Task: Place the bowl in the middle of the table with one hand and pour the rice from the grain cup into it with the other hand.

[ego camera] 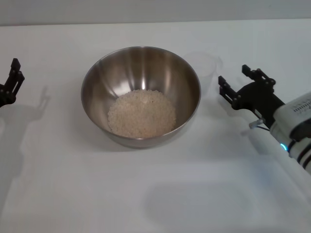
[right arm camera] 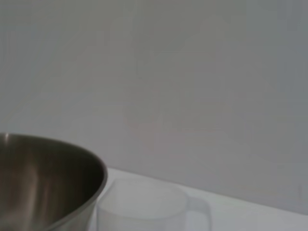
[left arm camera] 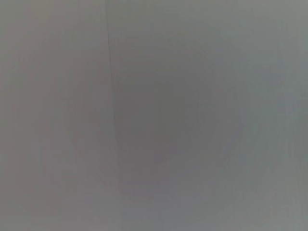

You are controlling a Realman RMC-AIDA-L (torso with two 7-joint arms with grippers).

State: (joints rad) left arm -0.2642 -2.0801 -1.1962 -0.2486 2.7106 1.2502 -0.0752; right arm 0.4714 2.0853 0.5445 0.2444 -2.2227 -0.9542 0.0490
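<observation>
The steel bowl point(ego camera: 141, 94) stands in the middle of the white table point(ego camera: 155, 194) with a heap of rice point(ego camera: 141, 113) in its bottom. The clear grain cup point(ego camera: 206, 65) stands upright and empty just behind the bowl's right side; it also shows in the right wrist view point(right arm camera: 144, 204) beside the bowl's rim point(right arm camera: 48, 175). My right gripper point(ego camera: 236, 81) is open and empty to the right of the bowl, apart from the cup. My left gripper point(ego camera: 13, 77) is at the far left edge, away from the bowl.
The left wrist view shows only a plain grey surface. A grey wall rises behind the table's far edge point(ego camera: 155, 22).
</observation>
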